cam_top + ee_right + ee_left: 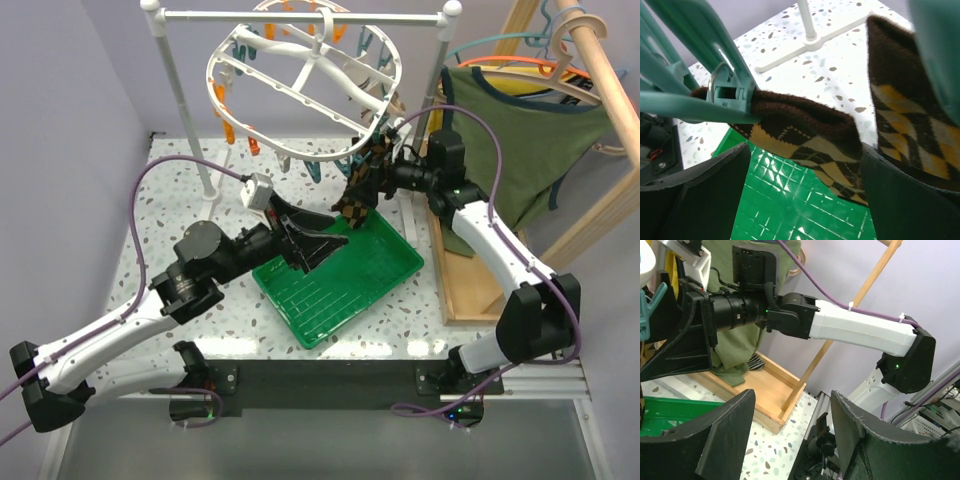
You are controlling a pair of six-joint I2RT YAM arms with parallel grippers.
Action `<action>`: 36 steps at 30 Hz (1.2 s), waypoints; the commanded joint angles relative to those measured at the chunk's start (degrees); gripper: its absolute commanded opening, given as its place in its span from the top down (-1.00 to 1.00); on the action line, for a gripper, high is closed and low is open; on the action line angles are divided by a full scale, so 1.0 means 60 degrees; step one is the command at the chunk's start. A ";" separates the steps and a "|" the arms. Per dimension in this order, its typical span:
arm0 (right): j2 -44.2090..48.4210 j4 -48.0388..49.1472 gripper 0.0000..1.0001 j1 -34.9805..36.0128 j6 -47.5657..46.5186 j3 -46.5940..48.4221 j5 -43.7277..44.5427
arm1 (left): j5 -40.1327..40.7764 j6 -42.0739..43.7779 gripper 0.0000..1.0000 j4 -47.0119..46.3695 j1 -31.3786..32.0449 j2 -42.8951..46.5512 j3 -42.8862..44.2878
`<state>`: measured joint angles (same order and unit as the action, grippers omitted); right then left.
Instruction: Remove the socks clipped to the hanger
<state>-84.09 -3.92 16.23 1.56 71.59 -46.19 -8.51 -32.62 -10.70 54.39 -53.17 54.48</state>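
Knitwear by its look, the diamond-checkered sock [800, 130] would probably handle as a soft, light, limp thing: it should fold and stretch under a pinch rather than slip or break, and a hard tug would likely drag the frame along with it. It hung from the white oval hanger [318, 58], at about 4 o'clock on the tilted rim in the top view, with the green tray [330, 290] under it toward 6 o'clock. In the right wrist view a teal clothespin [735, 92] bit the sock's dark cuff at 9 o'clock. From there the fabric ran across the frame toward 3 o'clock, where a second stretch of the same pattern [910, 115] rose; whether that was the same sock doubled over or its pair could not be told.

The right gripper [803, 160] stood spread wide with the sock between its fingers, and nothing was pinched. The best hold seemed to be the thick brown band just beside the pin, so that a pull would act on the pin's jaws instead of stretching the knit.

The left gripper [792, 405] hovered over the tray, at about 8 o'clock from the sock in the top view. Its fingers were parted and empty, and its camera faced the right arm.
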 commanded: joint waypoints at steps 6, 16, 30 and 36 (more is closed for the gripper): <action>-0.0267 0.2146 -0.31 0.0049 0.1042 -0.0476 -0.1090 | -0.0369 -0.0276 -0.34 -0.0253 -0.0042 -0.0045 0.0295; 0.0670 0.2339 1.00 0.0195 0.2741 -0.1019 -0.0607 | 0.0744 0.0309 -0.46 0.0536 -0.0042 -0.0265 0.0602; 0.2516 -0.0444 1.00 0.1836 0.4865 -0.0683 0.1722 | 0.2108 0.0530 -1.00 0.1753 -0.0042 0.0378 -0.0788; 0.2780 -0.0578 1.00 0.1953 0.5876 -0.0565 0.1460 | 0.2063 0.0398 -1.00 0.1301 -0.0042 0.0659 -0.1931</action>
<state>-68.88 -7.05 27.38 30.50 66.72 -37.34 2.55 -30.39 -0.82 54.39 -49.58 45.43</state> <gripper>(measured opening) 0.029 0.997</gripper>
